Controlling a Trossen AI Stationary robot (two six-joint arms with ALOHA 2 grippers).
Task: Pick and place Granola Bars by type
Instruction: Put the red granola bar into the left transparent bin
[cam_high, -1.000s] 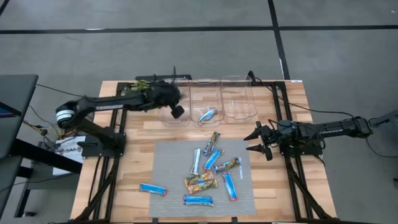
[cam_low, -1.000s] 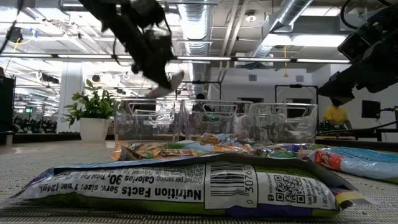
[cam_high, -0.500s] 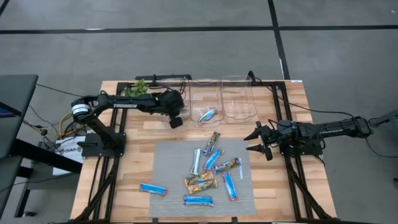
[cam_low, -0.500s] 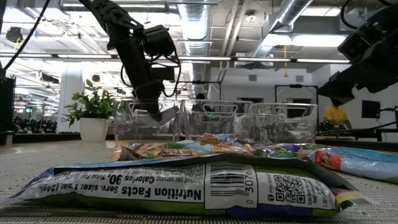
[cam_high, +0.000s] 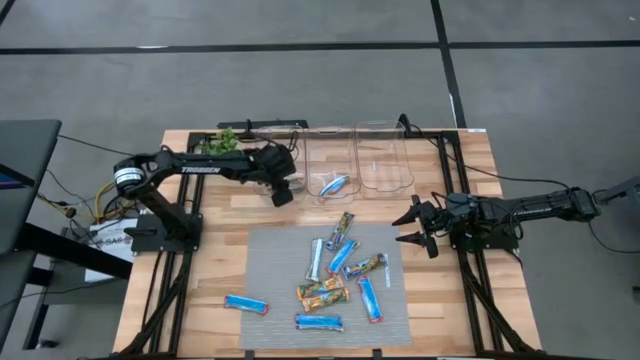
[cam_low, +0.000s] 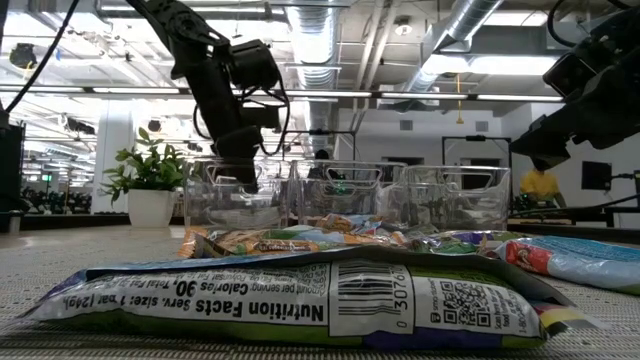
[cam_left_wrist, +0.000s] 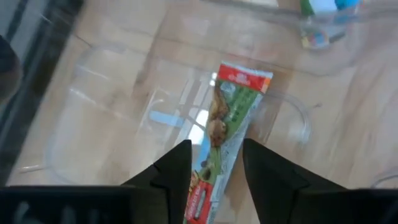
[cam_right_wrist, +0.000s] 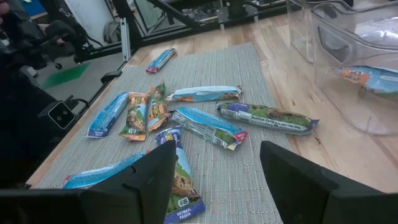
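Here, my left gripper (cam_left_wrist: 214, 171) down inside left clear bin (cam_high: 262, 180), fingers (cam_left_wrist: 177, 163) parted, green-and-red granola bar (cam_left_wrist: 225, 124) lying loose on bin floor between them. Middle bin (cam_high: 330, 170) just beside, one blue bar (cam_high: 334, 185) in it. My right gripper (cam_high: 412, 226) spread wide, empty, hovering by right edge of grey mat (cam_high: 270, 270). Remaining bars (cam_high: 335, 270) scattered on mat. Third bin (cam_high: 384, 165) beyond. Plant (cam_low: 150, 175) left of bins.
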